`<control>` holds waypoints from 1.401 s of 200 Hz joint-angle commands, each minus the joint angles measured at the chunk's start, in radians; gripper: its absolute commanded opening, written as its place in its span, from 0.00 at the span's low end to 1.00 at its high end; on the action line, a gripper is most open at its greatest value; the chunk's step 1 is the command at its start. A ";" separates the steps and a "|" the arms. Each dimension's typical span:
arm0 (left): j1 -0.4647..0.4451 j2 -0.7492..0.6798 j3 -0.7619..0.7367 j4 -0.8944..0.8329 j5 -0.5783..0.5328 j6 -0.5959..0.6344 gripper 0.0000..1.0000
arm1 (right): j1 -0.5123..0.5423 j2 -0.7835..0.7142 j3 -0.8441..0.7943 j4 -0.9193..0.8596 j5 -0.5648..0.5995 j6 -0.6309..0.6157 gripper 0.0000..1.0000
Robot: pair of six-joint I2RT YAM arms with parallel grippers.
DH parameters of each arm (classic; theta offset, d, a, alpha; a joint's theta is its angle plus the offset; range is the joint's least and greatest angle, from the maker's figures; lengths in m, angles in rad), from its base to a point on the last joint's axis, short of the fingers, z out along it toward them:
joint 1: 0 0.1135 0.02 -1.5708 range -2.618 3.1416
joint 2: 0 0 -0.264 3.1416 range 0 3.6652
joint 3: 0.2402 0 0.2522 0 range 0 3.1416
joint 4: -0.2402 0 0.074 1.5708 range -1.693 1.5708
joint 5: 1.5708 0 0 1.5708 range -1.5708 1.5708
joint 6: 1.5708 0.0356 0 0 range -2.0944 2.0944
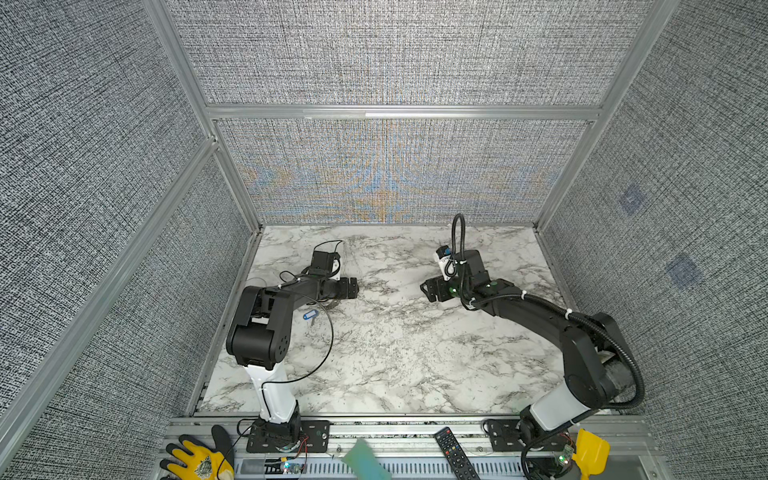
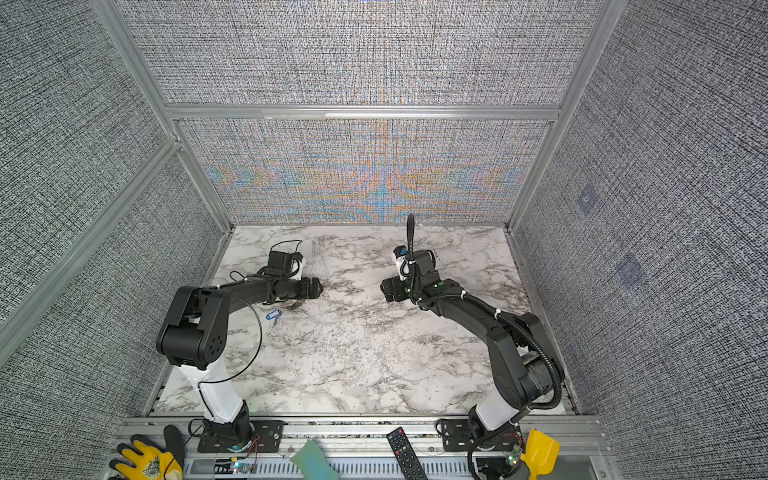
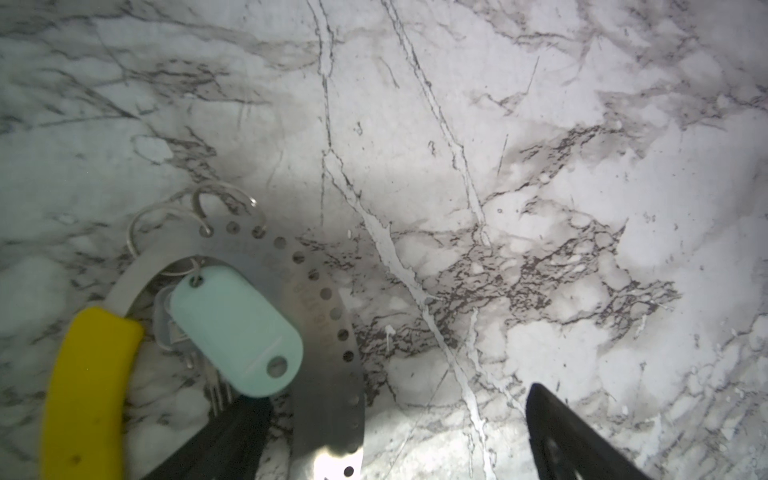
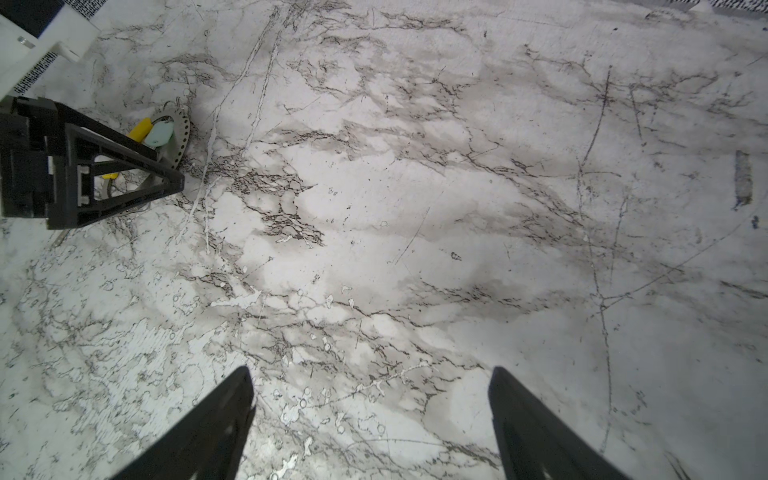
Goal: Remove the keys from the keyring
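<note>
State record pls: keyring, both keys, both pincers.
grey metal loop keyring with yellow section: flat on marble table
blue-headed small metal key: on table, apart from keyring
mint-green-headed small metal key: lying inside keyring loop
left pincer: open, empty, over keyring
right pincer: open, empty, over bare table

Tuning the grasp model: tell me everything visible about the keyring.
The keyring is a flat grey metal band, curved into a wide loop, with a row of small holes along its outer edge and a yellow sleeve on one stretch. Thin wire rings thread holes at one end. It lies flat on the marble table. The mint key rests inside the loop, overlapping the band. The open left pincer hovers over it, one finger across the loop; contact unclear.
</note>
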 commanded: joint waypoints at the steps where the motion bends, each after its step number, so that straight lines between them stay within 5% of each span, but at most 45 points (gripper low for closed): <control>1: -0.014 0.011 -0.007 -0.026 0.039 -0.006 0.97 | 0.001 -0.011 0.001 -0.034 0.023 0.006 0.90; 88: -0.157 0.004 -0.060 0.005 0.132 -0.036 0.97 | 0.001 -0.090 -0.043 -0.092 0.079 -0.031 0.90; 184: -0.435 0.006 -0.060 0.059 0.167 -0.139 0.97 | -0.030 -0.241 -0.080 -0.196 0.138 -0.089 0.90; 240: -0.466 -0.147 -0.032 0.032 0.010 -0.127 0.96 | -0.081 -0.313 -0.070 -0.230 0.105 -0.130 0.88; 280: -0.427 -0.301 0.009 -0.099 -0.184 -0.179 0.97 | -0.079 -0.266 -0.046 -0.194 -0.015 -0.135 0.66</control>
